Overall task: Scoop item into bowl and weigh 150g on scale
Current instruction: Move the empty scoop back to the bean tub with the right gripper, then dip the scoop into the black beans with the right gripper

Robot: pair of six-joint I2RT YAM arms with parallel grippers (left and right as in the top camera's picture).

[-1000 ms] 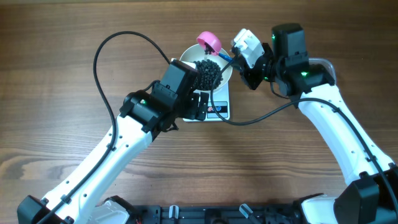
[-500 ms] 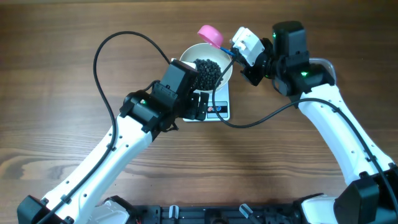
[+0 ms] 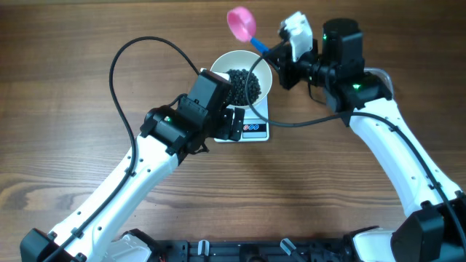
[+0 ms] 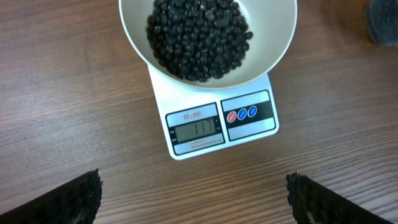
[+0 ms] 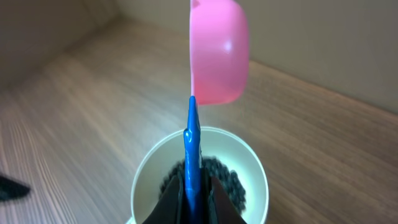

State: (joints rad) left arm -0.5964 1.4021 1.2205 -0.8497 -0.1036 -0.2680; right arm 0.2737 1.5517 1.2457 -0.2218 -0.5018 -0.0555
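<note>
Small black beans (image 4: 199, 37) are heaped in the white bowl (image 4: 280, 37) before the open left gripper (image 4: 199, 202); the scoop (image 5: 214, 56) is clamped by the right gripper (image 5: 191, 202).

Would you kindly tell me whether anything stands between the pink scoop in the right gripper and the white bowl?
Nothing visible does. The scoop, held by its handle in the right gripper, hangs just beyond the open bowl; the left gripper hovers on its near side.

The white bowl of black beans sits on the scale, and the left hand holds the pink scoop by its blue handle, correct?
No: the right hand holds the pink scoop, as the right wrist view shows. The bowl of beans sits on the scale.
</note>
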